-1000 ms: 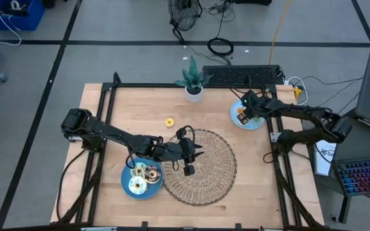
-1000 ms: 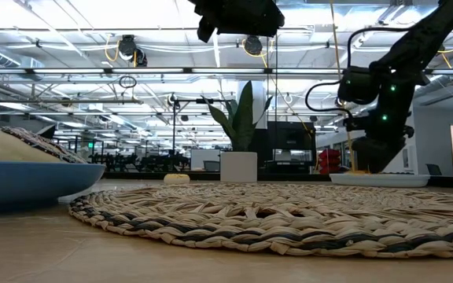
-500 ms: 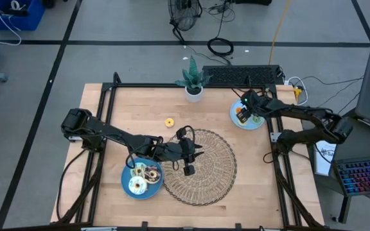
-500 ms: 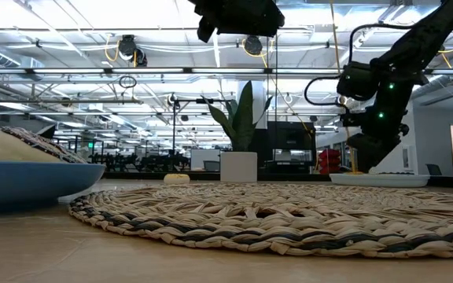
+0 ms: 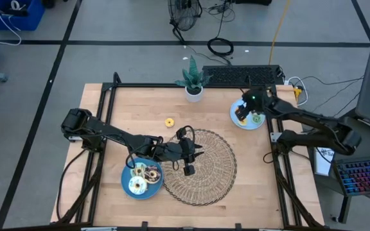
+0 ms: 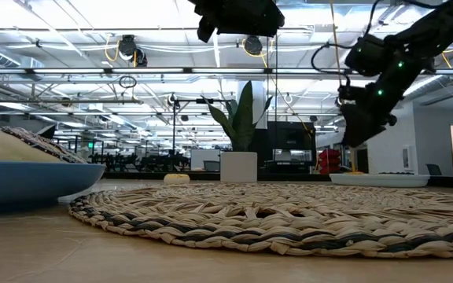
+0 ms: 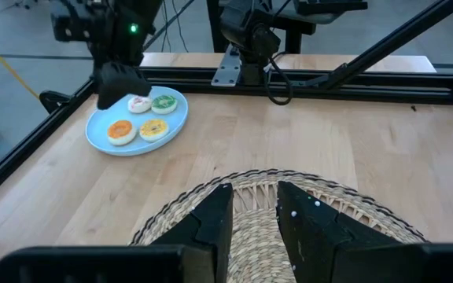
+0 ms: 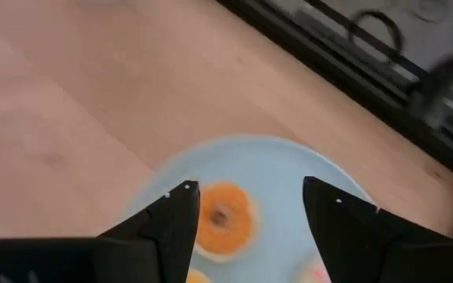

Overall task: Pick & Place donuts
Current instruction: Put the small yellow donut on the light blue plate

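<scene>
High view: lone yellow donut (image 5: 169,122) lies on bare table beyond the wicker mat (image 5: 217,168), nearer the left gripper (image 5: 188,168), which hovers over the mat's edge, fingers narrowly parted, nothing held. Right gripper (image 5: 244,110) hangs open and empty over the far blue plate (image 5: 236,120), orange donut (image 8: 220,220) below its jaws.

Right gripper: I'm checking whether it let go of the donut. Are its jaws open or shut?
Open. The right gripper hangs above the blue plate, jaws spread wide and empty, with the orange donut lying on the plate between them.
</scene>
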`<action>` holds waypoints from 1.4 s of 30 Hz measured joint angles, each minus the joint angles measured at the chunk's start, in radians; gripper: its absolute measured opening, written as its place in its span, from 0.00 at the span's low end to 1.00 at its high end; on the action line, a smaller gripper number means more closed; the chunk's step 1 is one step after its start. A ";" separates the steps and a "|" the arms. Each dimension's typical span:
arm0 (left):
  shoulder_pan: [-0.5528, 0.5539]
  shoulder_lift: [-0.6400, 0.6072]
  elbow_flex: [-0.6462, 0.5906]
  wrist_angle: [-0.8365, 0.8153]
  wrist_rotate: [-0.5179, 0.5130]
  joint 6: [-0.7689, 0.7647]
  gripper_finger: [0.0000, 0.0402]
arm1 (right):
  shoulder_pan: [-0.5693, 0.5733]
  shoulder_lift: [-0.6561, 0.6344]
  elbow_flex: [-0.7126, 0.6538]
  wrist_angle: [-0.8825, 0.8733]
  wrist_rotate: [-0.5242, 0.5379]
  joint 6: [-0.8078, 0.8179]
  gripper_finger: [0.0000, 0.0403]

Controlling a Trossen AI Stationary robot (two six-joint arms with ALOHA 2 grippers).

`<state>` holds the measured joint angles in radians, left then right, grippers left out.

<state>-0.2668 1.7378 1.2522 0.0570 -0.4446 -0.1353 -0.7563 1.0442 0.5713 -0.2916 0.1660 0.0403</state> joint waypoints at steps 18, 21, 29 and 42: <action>-0.003 -0.001 0.000 0.142 -0.001 -0.083 0.26 | 0.045 -0.068 0.001 0.032 -0.119 -0.002 0.53; 0.002 -0.001 0.000 0.071 -0.002 -0.079 0.26 | 0.051 -0.068 0.001 0.032 -0.119 -0.001 0.53; 0.028 0.000 0.000 -0.417 -0.258 0.024 0.26 | 0.070 -0.068 0.001 0.033 -0.119 0.000 0.53; 0.465 -0.009 -0.020 -0.880 0.168 -0.150 0.28 | 0.071 -0.068 0.001 0.048 -0.118 0.000 0.53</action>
<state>0.1979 1.7287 1.2320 -0.8228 -0.2770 -0.2848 -0.6853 0.9760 0.5720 -0.2435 0.0479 0.0406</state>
